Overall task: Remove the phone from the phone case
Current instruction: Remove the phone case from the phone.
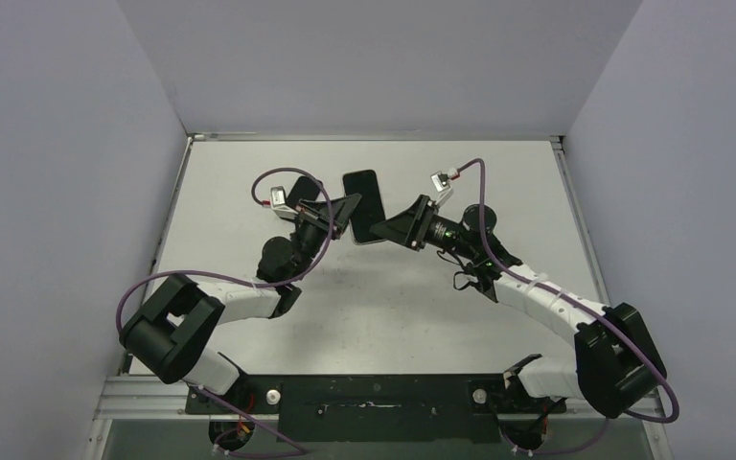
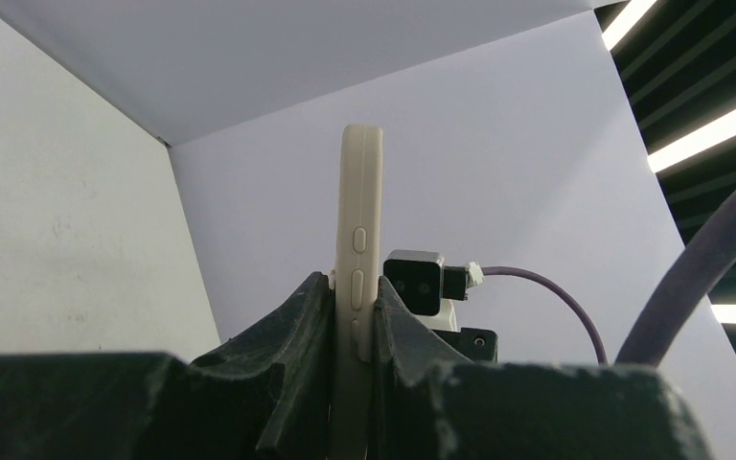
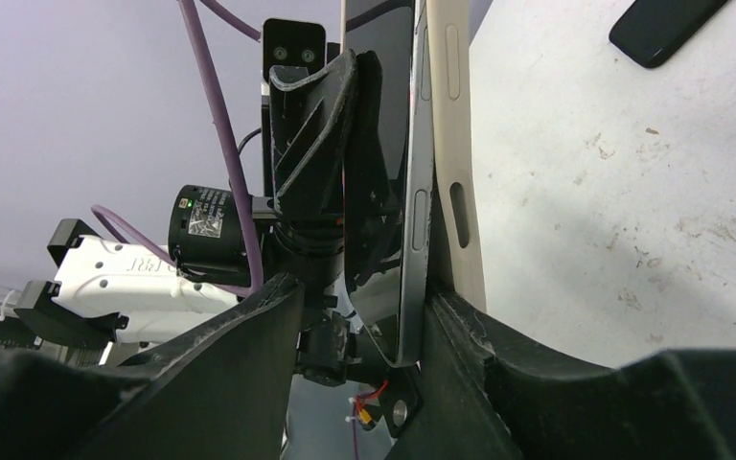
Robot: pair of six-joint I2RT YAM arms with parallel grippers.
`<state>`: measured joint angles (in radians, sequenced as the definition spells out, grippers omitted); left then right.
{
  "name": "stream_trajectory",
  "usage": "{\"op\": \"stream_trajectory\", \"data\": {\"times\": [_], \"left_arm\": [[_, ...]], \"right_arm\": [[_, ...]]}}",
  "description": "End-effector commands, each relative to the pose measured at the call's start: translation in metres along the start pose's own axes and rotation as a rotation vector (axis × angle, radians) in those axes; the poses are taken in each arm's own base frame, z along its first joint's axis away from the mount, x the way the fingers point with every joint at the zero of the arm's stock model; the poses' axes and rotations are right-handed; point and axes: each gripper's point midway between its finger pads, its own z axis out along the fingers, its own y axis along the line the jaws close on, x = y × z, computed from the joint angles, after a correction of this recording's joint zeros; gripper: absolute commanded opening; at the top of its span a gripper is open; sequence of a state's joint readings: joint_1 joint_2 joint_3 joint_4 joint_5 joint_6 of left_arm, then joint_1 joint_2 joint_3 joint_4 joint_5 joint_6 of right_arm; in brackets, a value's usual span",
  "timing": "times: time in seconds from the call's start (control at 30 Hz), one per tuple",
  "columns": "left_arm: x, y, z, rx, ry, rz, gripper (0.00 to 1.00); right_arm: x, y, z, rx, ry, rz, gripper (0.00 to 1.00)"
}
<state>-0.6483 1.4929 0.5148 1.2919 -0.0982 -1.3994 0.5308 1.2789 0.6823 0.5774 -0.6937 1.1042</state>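
Observation:
A phone in a cream case is held flat above the middle of the table, between my two grippers. My left gripper is shut on the case's edge; the left wrist view shows the cream case with its side buttons clamped between the jaws of the left gripper. In the right wrist view the grey-edged phone has its lower corner peeled away from the case. My right gripper is open. Its right finger lies against the case, and its left finger stands well off. The right gripper also shows in the top view.
A second flat black device lies on the table behind my left gripper, and shows in the right wrist view. Purple cables loop off both wrists. White walls stand close on the left, back and right.

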Motion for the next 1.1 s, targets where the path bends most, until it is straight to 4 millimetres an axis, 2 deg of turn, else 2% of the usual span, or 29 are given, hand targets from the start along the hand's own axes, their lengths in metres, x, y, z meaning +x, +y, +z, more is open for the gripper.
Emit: {"op": "stream_trajectory", "data": {"times": [0.0, 0.13, 0.33, 0.43, 0.53, 0.7, 0.87, 1.07], "left_arm": [[0.074, -0.076, -0.026, 0.263, 0.316, -0.053, 0.0], [0.084, -0.077, -0.032, 0.28, 0.374, -0.024, 0.0], [0.092, -0.074, -0.04, 0.273, 0.433, 0.093, 0.0], [0.085, -0.067, -0.041, 0.24, 0.42, 0.175, 0.18], [0.07, -0.059, -0.04, 0.208, 0.395, 0.244, 0.31], [0.037, -0.059, -0.041, 0.206, 0.325, 0.314, 0.46], [0.019, -0.061, -0.046, 0.209, 0.302, 0.359, 0.55], [0.013, -0.054, -0.06, 0.184, 0.304, 0.472, 0.57]], "right_arm": [[-0.034, 0.044, 0.014, -0.157, -0.106, -0.107, 0.46], [-0.045, 0.047, 0.017, -0.175, -0.122, -0.135, 0.37], [-0.058, 0.046, 0.012, -0.189, -0.141, -0.137, 0.17], [-0.063, 0.045, 0.007, -0.174, -0.148, -0.133, 0.01], [-0.065, 0.043, 0.002, -0.152, -0.151, -0.124, 0.0], [-0.063, 0.046, -0.003, -0.146, -0.147, -0.105, 0.0], [-0.065, 0.047, -0.006, -0.149, -0.162, -0.082, 0.0], [-0.076, 0.059, -0.009, -0.167, -0.202, -0.069, 0.0]]}}
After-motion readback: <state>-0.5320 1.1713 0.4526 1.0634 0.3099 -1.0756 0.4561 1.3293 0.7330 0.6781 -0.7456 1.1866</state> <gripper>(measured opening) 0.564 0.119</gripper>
